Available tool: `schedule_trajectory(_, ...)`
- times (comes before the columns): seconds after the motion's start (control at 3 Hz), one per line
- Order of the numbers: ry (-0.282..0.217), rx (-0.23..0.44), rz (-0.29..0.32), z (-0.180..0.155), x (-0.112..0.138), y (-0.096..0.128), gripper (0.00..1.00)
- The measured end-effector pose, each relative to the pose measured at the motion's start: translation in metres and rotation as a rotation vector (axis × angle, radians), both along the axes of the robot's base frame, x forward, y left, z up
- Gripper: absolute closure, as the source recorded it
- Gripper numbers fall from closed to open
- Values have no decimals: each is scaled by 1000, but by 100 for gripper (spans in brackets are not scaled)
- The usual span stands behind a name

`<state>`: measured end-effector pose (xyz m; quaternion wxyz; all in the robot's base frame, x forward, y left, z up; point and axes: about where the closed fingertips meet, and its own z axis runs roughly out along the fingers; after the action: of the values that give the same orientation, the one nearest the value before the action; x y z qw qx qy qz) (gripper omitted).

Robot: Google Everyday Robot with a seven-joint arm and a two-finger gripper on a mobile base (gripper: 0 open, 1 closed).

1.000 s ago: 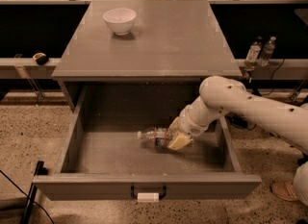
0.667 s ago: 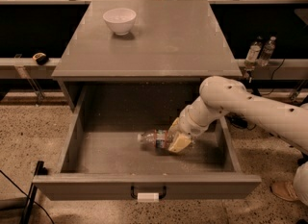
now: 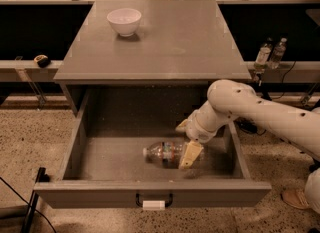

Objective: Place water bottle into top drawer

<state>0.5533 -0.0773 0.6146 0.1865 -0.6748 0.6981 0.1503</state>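
Observation:
The water bottle (image 3: 164,153) lies on its side on the floor of the open top drawer (image 3: 75,142), white cap pointing left. My gripper (image 3: 186,140) is inside the drawer at the bottle's right end. Its fingers are spread apart: one fingertip (image 3: 182,125) stands behind the bottle and the other (image 3: 190,155) is in front of it, hiding the bottle's base end. The gripper is open, and the bottle rests on the drawer floor. The drawer's dark handle (image 3: 154,199) and white tag (image 3: 153,205) are at the front.
A white bowl (image 3: 124,21) stands on the grey cabinet top (image 3: 170,42) at the back left. Two small slim bottles (image 3: 270,53) stand on a ledge to the right. A small dark object (image 3: 42,60) sits on the left ledge. A shoe (image 3: 296,198) shows at the lower right.
The gripper's fingers have spread apart around the bottle. The bottle has dropped slightly toward the drawer front and now lies on the floor.

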Motion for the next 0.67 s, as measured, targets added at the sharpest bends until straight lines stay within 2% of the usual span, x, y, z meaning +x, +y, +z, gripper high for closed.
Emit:
schedule_trajectory(0.33, -30, -10, 10, 14, -3, -2, 0)
schedule_trajectory(0.67, -103, -80, 69, 64, -10, -3, 0)
